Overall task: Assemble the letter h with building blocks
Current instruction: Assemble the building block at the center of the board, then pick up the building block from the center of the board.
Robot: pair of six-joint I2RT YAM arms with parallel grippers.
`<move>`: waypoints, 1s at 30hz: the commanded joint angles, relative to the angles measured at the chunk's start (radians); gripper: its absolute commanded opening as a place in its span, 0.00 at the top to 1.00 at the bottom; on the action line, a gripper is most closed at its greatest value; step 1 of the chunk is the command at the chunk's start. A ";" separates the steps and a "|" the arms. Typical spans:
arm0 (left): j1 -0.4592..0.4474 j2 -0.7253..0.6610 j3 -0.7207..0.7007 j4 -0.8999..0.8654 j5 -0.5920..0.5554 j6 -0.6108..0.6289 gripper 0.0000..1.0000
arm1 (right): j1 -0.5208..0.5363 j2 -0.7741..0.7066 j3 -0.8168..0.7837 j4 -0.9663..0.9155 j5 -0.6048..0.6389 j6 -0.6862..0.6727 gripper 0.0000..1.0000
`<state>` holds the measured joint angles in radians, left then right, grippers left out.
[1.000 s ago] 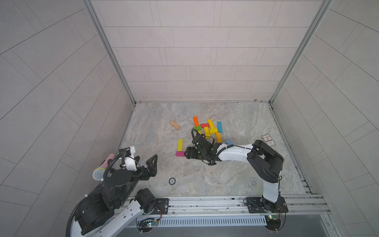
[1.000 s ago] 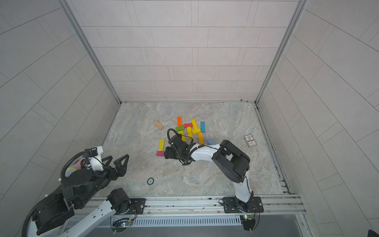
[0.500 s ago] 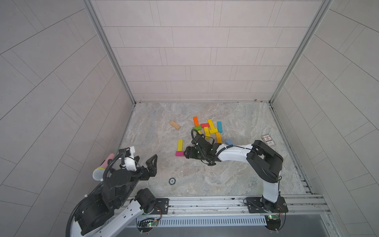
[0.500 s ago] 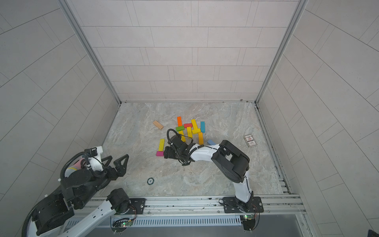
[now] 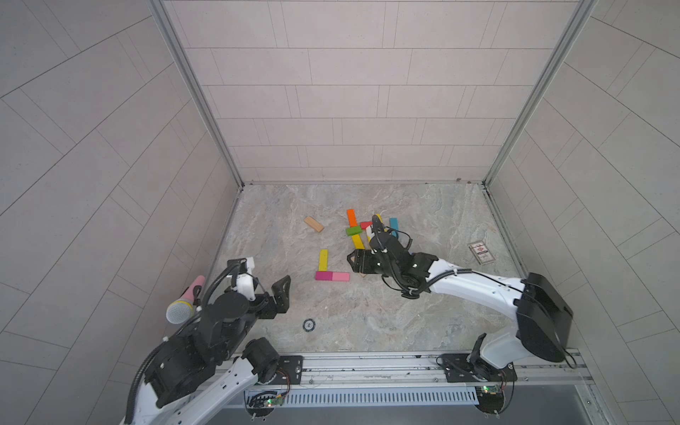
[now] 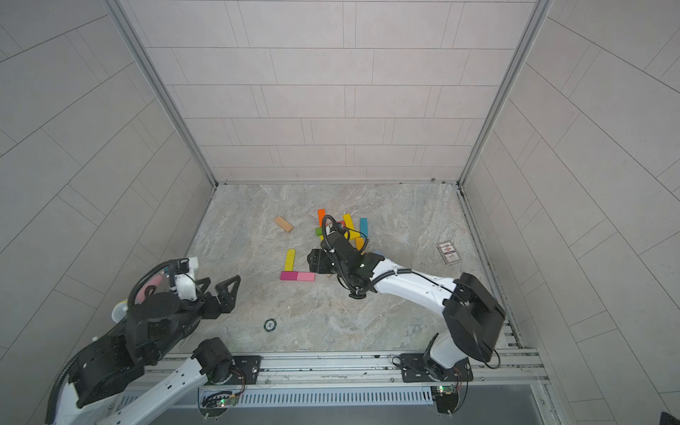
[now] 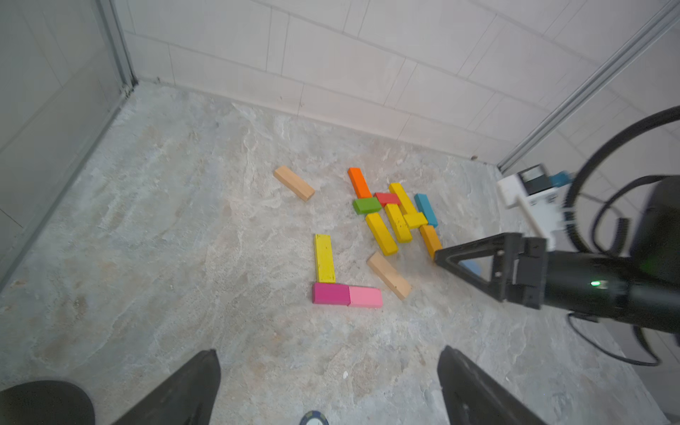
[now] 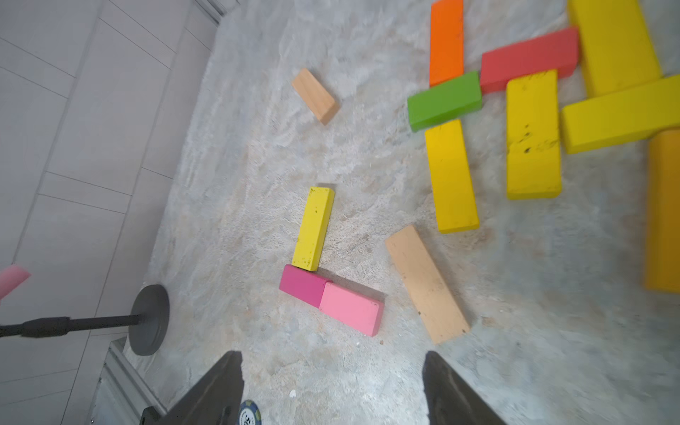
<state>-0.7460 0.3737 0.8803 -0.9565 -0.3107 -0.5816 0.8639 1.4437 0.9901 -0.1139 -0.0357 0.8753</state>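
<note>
Flagging risks near to far: a small round dark poker chip (image 5: 309, 325) lay on the grey stone-pattern tabletop (image 5: 368, 316) by the front rail, clear of the build, no issue. The left gripper (image 7: 329, 352) hung at front left, jaws spread wide, nothing in them, well apart from every block. A pink-handled microphone (image 5: 183, 303) stood right beside that arm, so a wide swing could clip it. Build so far: short magenta wooden block (image 5: 323, 275) and short pink wooden block (image 5: 341, 276) end to end, long yellow wooden bar (image 5: 323, 259) butted square on the magenta one. That was only an L, h not closed. A long plain-wood bar (image 7: 389, 275) lay skewed just beside the pink end, not touching. The right gripper (image 8: 331, 356) hovered low by it, jaws partly apart, empty. Main risk, my read: the bar sat at an angle to the jaws, so closing without re-squaring would twist it or kick it into the pink block and break the joint; nothing was fixed down. Second: the right wrist and its cable loop hung over the pile of coloured wooden bars (image 7: 397, 220) just behind, and a lift or yaw could drag one along. Beyond, a long plain-wood bar (image 5: 313, 224) lay alone, well apart; a small printed white card (image 5: 481, 252) lay near the right wall, not in the way.
</note>
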 commanded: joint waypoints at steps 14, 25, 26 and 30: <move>0.225 0.801 0.005 0.496 0.118 -0.228 0.17 | -0.006 -0.295 -0.284 -0.124 -0.004 -0.131 0.20; 0.376 1.360 0.264 0.766 0.065 -0.225 0.20 | -0.009 -0.380 -0.436 -0.065 -0.024 -0.142 0.16; 0.383 1.403 0.300 0.757 0.064 -0.216 0.19 | -0.011 -0.383 -0.436 -0.061 -0.025 -0.146 0.16; 0.405 1.557 0.458 0.686 0.029 -0.188 0.19 | -0.017 -0.392 -0.452 -0.042 -0.017 -0.157 0.15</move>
<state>-0.3565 1.8736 1.2667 -0.2382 -0.2333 -0.7883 0.8551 1.0744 0.5449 -0.1844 -0.0612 0.7380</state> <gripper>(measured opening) 0.813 0.847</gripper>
